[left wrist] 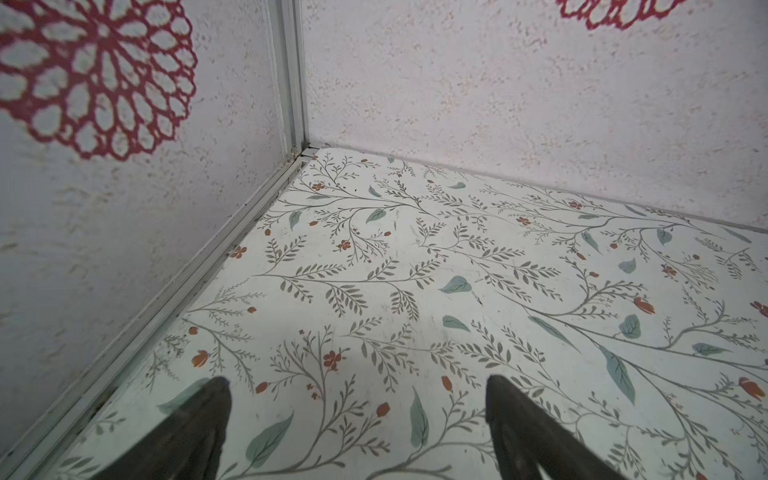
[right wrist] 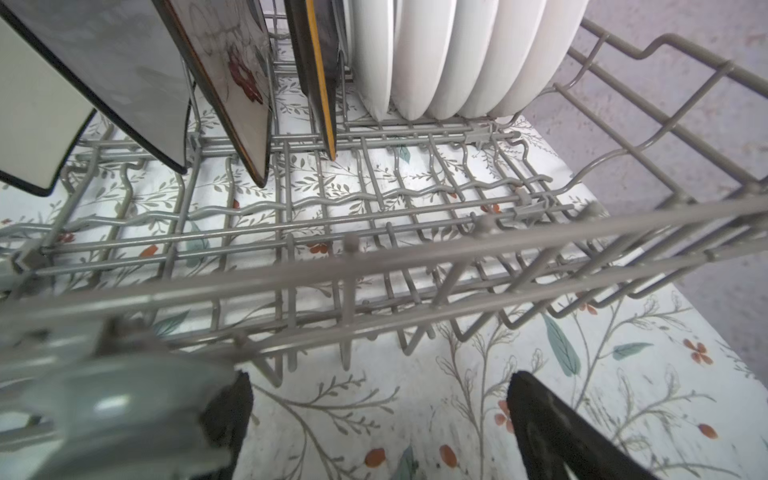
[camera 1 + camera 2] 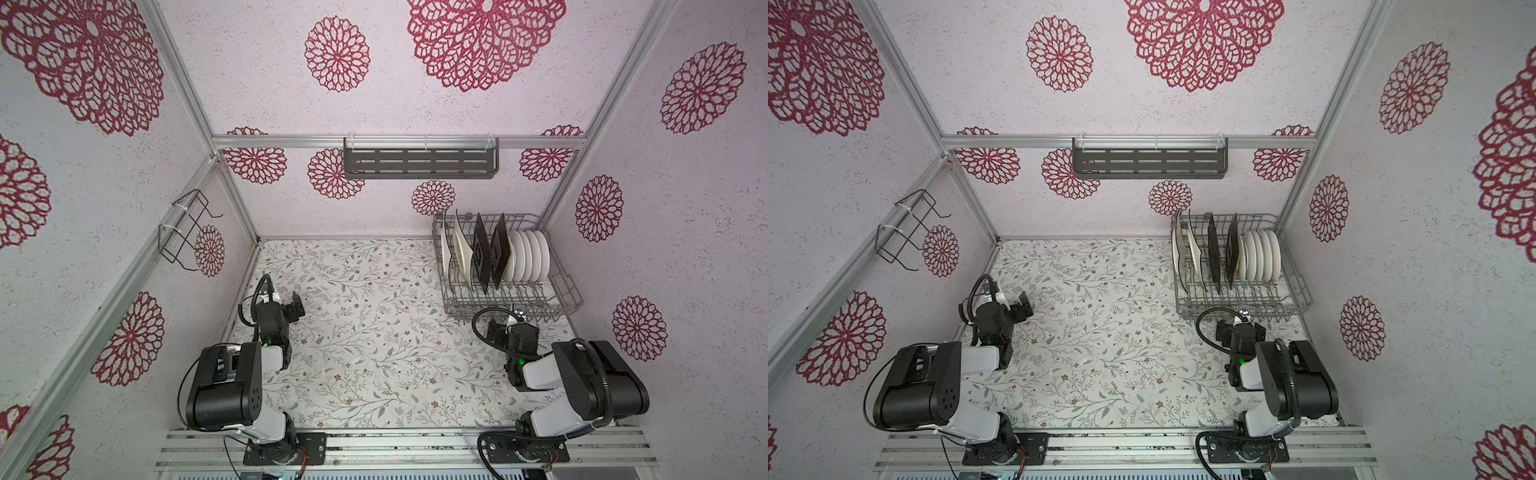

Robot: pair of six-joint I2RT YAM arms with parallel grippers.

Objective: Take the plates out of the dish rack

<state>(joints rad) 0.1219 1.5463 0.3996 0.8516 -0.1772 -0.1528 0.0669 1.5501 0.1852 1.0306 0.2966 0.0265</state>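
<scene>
The grey wire dish rack [image 3: 570,291] [image 3: 1302,291] stands at the table's back right corner. The plates stand upright in it: cream rectangular ones [image 3: 459,249] at its left, black square ones [image 3: 482,253] in the middle, and a row of round white ones [image 3: 530,255] [image 2: 457,54] at its right. My right gripper [image 3: 515,322] [image 2: 374,399] is open and empty, low over the table just in front of the rack's front rail [image 2: 415,249]. My left gripper [image 3: 297,307] [image 1: 357,415] is open and empty near the left wall, far from the rack.
A dark slotted shelf [image 3: 419,160] hangs on the back wall and a small black wire holder [image 3: 187,228] on the left wall. The flowered tabletop [image 3: 365,332] lies between the arms. A blurred grey round part [image 2: 116,415] sits close beside my right gripper.
</scene>
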